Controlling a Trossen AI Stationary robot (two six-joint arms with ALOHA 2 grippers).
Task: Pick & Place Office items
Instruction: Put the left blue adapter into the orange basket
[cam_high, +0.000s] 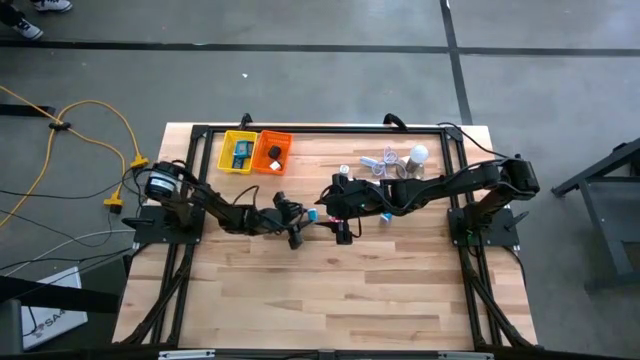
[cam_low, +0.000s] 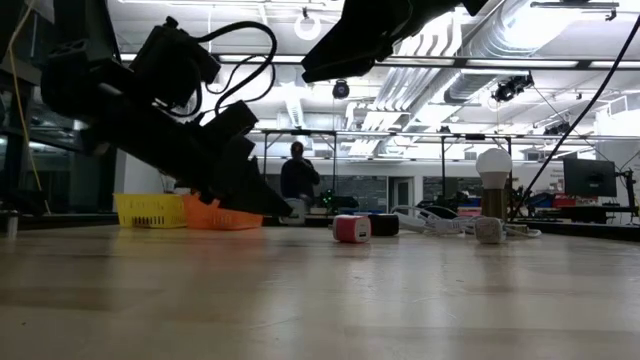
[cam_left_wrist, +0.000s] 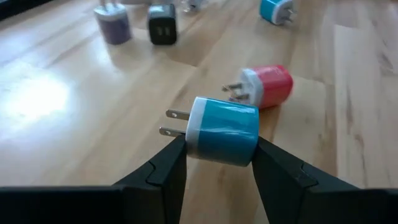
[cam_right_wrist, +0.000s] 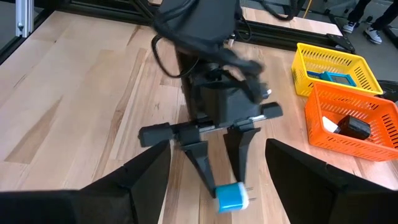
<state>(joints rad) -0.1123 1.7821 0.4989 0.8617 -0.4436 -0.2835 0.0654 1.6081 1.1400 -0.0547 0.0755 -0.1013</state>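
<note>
1 blue plug (cam_left_wrist: 222, 129) is clamped by its flat sides in the left end effector (cam_left_wrist: 217, 163), mid-tabletop (cam_high: 350, 290). Judged light, rigid, slick plastic; avoid the prongs. Right end effector (cam_right_wrist: 214, 163) hovers nearby, fingers apart.

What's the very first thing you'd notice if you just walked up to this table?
The left end effector at the table's middle, shut on a blue plug-in charger with a red charger lying just beyond it. Then the yellow basket and orange basket side by side at the far edge.
</note>
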